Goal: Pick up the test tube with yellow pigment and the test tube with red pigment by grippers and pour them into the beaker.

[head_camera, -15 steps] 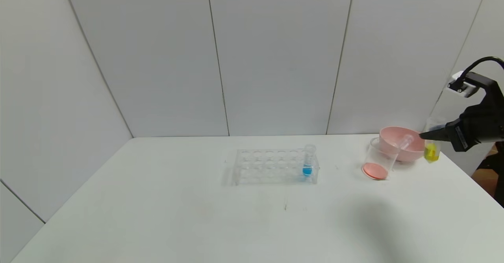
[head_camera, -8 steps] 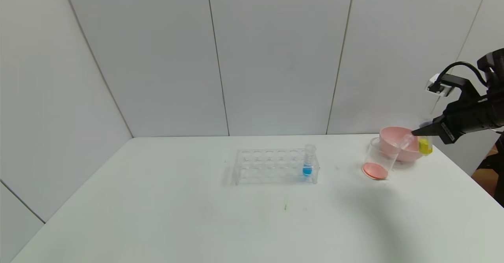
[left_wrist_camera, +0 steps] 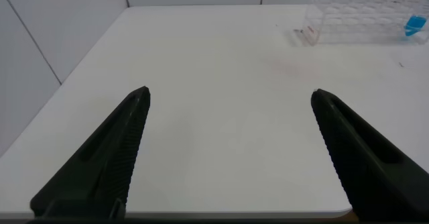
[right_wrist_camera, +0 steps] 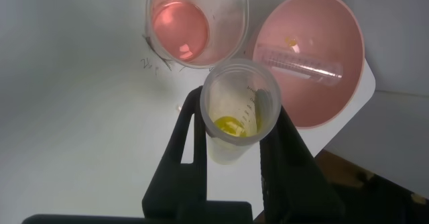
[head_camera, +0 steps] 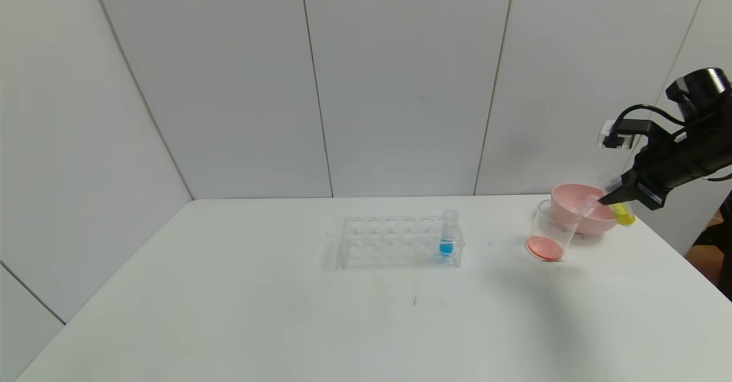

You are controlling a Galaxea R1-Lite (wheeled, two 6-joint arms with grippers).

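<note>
My right gripper (head_camera: 611, 199) is shut on the test tube with yellow pigment (head_camera: 623, 214) and holds it tilted in the air, above the pink bowl's right edge and to the right of the beaker (head_camera: 550, 234). In the right wrist view the gripper (right_wrist_camera: 238, 106) clamps the tube (right_wrist_camera: 231, 127), its open mouth facing the camera. The beaker (right_wrist_camera: 196, 23) holds orange-red liquid at its bottom. No tube with red pigment shows; an empty clear tube (head_camera: 589, 205) lies in the bowl. My left gripper (left_wrist_camera: 229, 94) is open and empty over the table's near left part.
The pink bowl (head_camera: 575, 196) stands just behind and right of the beaker, near the table's right edge; it also shows in the right wrist view (right_wrist_camera: 335, 23). A clear tube rack (head_camera: 394, 243) at mid-table holds a tube with blue liquid (head_camera: 447, 236).
My right gripper has come down and moved left toward the bowl and beaker. The yellow tube has gone from upright to tilted. The left arm has not moved.
</note>
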